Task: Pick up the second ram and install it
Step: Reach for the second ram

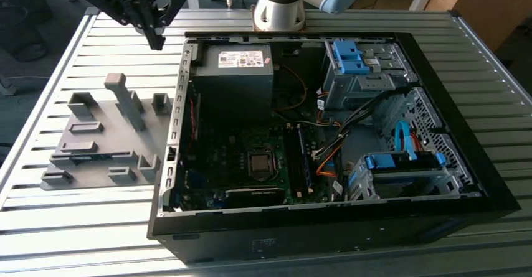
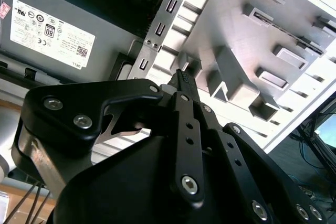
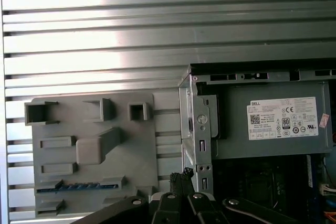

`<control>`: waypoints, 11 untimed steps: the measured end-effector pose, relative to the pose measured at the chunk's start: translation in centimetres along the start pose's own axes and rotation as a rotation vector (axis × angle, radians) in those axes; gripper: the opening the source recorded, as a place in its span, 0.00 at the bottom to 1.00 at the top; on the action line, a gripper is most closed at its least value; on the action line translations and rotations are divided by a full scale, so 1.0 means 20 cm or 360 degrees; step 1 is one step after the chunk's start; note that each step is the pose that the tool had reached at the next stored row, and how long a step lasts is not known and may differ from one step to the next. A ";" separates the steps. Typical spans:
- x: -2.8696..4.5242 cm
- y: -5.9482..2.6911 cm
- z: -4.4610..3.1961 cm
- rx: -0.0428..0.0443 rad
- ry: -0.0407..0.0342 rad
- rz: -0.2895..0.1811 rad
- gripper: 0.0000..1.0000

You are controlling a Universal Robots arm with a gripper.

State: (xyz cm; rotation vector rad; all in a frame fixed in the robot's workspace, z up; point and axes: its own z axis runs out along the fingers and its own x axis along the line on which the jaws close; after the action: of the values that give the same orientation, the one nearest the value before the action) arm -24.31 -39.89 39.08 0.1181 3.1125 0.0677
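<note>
While the gripper (image 1: pixel 156 42) hangs with its fingers (image 2: pixel 184 85) pressed together on nothing, near the open computer case (image 1: pixel 176 134), the second ram (image 3: pixel 79 186) lies apart in a slot of the grey fixture plate (image 3: pixel 136 150) (blue-green edge showing) on the slatted worktop (image 3: pixel 157 35).

Logged fixture plate (image 1: pixel 104 149) on slatted table (image 1: pixel 83 227), just beside open case (image 1: pixel 291 239), at exterior view's left. I saw second ram (image 3: pixel 79 186) seated in plate's slot. Power supply (image 1: pixel 237 65) in case corner nearest plate. Gripper (image 1: pixel 156 42) hung above table behind plate.
</note>
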 end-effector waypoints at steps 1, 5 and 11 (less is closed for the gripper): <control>0.002 0.000 0.000 0.0000 0.0000 0.0000 0.11; 0.009 -0.001 0.000 0.0000 0.0000 0.0000 0.11; 0.020 -0.002 0.000 0.0000 0.0000 0.0000 0.11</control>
State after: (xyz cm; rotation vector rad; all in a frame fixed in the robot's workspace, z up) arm -24.71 -39.89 39.08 0.1180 3.1125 0.0676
